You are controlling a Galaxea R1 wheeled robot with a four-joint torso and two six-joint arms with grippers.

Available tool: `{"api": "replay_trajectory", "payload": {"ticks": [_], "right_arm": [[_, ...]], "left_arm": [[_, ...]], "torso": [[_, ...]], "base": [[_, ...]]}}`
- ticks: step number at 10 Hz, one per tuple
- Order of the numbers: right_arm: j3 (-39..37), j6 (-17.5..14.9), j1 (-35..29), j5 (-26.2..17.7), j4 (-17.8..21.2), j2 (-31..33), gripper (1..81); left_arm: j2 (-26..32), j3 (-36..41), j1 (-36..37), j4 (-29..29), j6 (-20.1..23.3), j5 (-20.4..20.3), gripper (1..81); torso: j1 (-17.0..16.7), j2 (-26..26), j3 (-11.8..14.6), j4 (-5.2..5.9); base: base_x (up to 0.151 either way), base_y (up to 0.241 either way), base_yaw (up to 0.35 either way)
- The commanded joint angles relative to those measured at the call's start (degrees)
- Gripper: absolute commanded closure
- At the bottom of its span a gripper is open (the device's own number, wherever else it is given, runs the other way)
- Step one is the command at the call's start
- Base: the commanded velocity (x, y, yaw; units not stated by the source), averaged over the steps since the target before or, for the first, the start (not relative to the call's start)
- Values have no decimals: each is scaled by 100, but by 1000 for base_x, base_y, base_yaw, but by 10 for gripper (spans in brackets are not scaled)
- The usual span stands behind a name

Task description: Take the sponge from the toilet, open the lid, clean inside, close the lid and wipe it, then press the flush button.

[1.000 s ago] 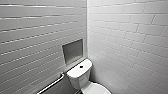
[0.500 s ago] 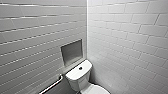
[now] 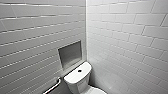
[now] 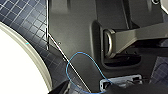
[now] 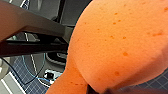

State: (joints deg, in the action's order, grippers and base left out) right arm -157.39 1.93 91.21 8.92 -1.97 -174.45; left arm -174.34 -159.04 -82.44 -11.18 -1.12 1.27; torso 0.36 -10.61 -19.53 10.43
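Your right claw (image 5: 100,90) is clamped on the sponge (image 5: 120,42), which bulges close against it. You can't tell your left claw's (image 4: 120,91) state. The toilet (image 3: 77,80) stands ahead.

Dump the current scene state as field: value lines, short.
toilet: white, in the corner where two tiled walls meet, seen from above
flush button: dark, round, middle of the tank top, nothing touching it
sponge: orange, close up in the right wrist view, pinched in at one end, above the dark gridded floor; looks held
lid state: cannot tell
wall niche: recessed in the wall on the picture's left, just above the tank
grab bar: on that same wall, beside the tank
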Motion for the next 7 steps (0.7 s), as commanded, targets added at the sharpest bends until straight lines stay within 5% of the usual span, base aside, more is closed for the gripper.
{"api": "replay_trajectory", "payload": {"ticks": [1,7], "right_arm": [[8,-8,-98,-347,-66,-22,811],[43,-17,-89,-347,-84,-5,811]], "left_arm": [[4,-22,198,-42,42,339,10],[197,250,365,-25,51,365,10]], "torso": [[0,0,0,0],[2,2,0,0]], "base": [[88,0,0],[0,0,0]]}}
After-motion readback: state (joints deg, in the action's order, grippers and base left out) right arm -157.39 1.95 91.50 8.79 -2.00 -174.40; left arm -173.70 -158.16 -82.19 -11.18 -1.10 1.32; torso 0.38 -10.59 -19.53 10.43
